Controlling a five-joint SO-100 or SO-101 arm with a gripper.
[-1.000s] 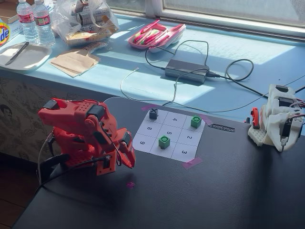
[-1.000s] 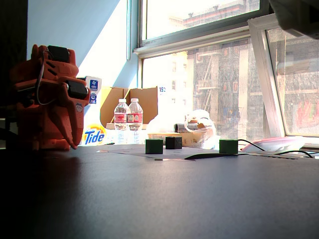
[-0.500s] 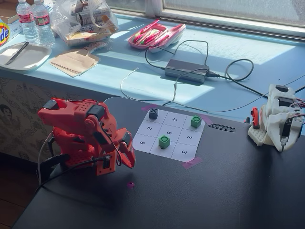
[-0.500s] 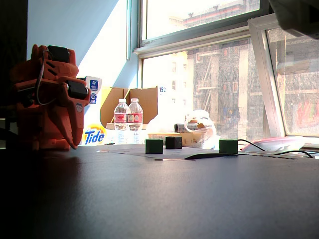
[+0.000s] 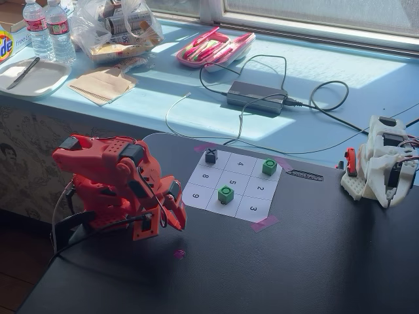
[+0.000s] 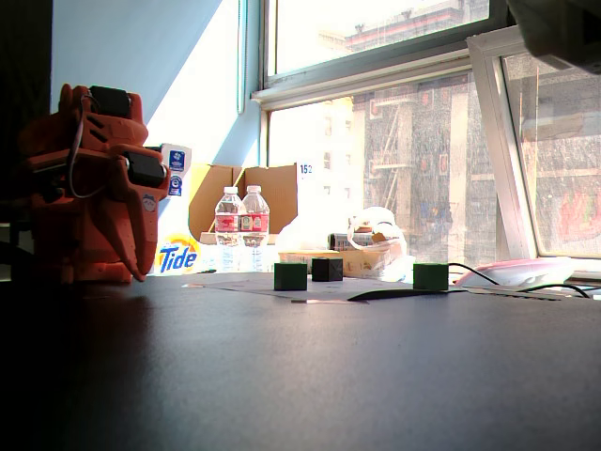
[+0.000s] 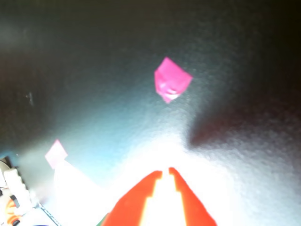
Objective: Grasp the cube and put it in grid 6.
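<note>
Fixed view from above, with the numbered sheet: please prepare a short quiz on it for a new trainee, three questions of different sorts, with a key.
1. True or false: the tool holds a green cube.
2. How many cubes stand on the grid sheet? A) two B) three C) four
3. Fill in: in the fixed view from above, the dark cube marked X stands in the cell directly above the printed number ___.

Key
1. False. The tool is shut and empty over the black table; both green cubes stand on the sheet.
2. B: two green, one dark.
3. 8.
</note>
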